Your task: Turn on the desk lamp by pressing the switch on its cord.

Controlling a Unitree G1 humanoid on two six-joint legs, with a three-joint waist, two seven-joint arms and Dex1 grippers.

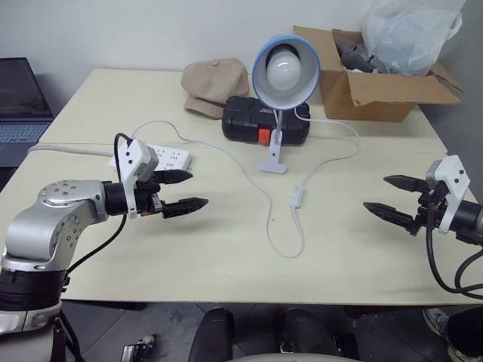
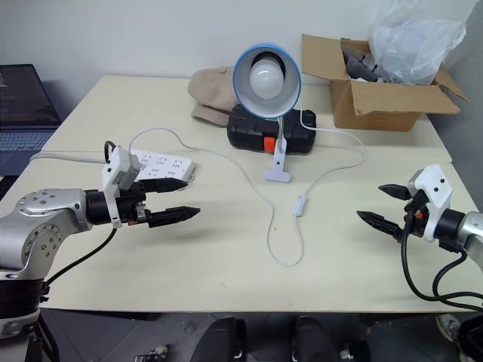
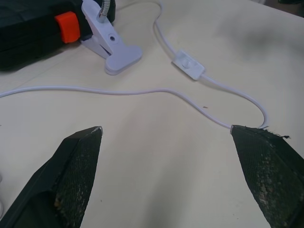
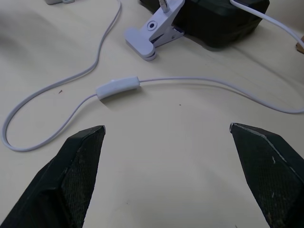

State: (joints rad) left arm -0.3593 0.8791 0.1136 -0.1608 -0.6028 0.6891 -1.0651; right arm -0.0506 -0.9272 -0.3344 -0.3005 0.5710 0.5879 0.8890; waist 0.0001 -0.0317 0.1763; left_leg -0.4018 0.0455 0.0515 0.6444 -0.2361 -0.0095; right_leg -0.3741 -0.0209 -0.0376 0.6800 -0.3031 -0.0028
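lamp (image 1: 285, 66) unlit | switch (image 1: 297, 197) on cord (image 1: 287, 245), untouched | L grip (image 1: 183, 190) + R grip (image 1: 389, 197) wide, empty | risk: off-centre press slides switch, drags cord

Wall (image 1: 151, 30): plain white, stood behind the table.
Table (image 1: 226, 256): pale cream top.
Floor (image 1: 166, 324): dark grey.

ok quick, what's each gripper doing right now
left gripper: open, holding nothing, above the table
right gripper: open, holding nothing, above the table
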